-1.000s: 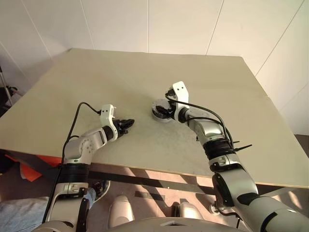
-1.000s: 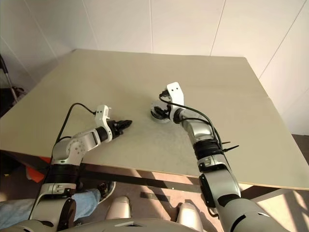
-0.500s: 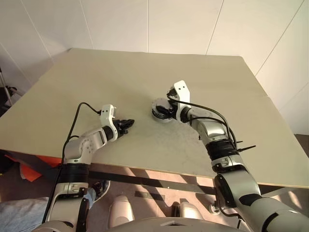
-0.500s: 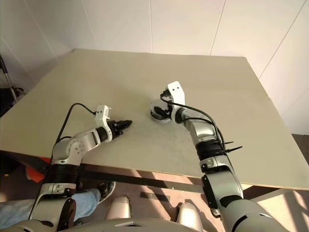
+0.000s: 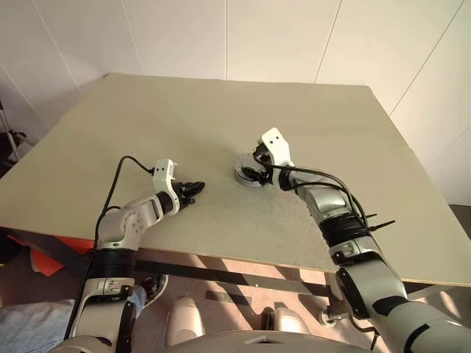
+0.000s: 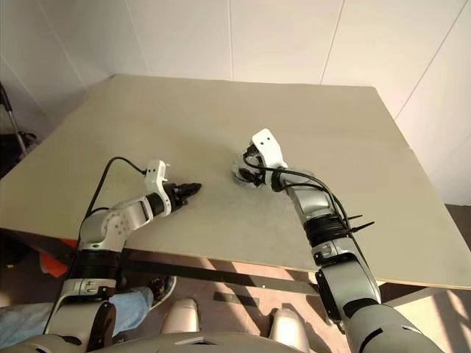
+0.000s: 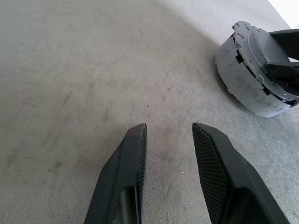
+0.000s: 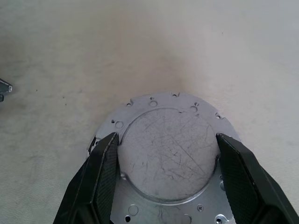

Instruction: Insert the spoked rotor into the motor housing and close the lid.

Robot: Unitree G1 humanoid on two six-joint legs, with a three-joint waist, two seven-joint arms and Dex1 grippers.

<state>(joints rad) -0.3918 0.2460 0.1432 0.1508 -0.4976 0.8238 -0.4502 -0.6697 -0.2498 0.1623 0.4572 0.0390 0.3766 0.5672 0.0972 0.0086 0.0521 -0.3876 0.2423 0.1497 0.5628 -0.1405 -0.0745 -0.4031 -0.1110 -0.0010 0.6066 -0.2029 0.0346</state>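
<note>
Two arms reach over a pale, scuffed desk (image 5: 147, 118) that fills most of the head views. At the left of centre in those views, the left claw (image 5: 196, 188) hangs just above the bare desk surface, pointing toward the right. In the left wrist view its two black fingers (image 7: 126, 186) stand a little apart with nothing between them, and only grey desk under them.

Right of that, near the middle of the frame, sits the motor housing (image 5: 245, 171), a round, shallow metal piece resting flat on the desk, well apart from the left claw. The left wrist view catches it in the upper right corner as a grey drum with notched sides (image 7: 243, 74). Its top is covered by the lid (image 8: 169, 154), a plain pale disc with fine scratches, ringed by a flange with small holes. The rotor cannot be made out in any view.

The right claw (image 5: 257, 174) comes in from the right side of the frame and sits over the housing. In the right wrist view its fingers (image 8: 103, 172) are spread wide, one on each side of the raised lid, close against its edge; whether they actually press on it cannot be told.
</note>
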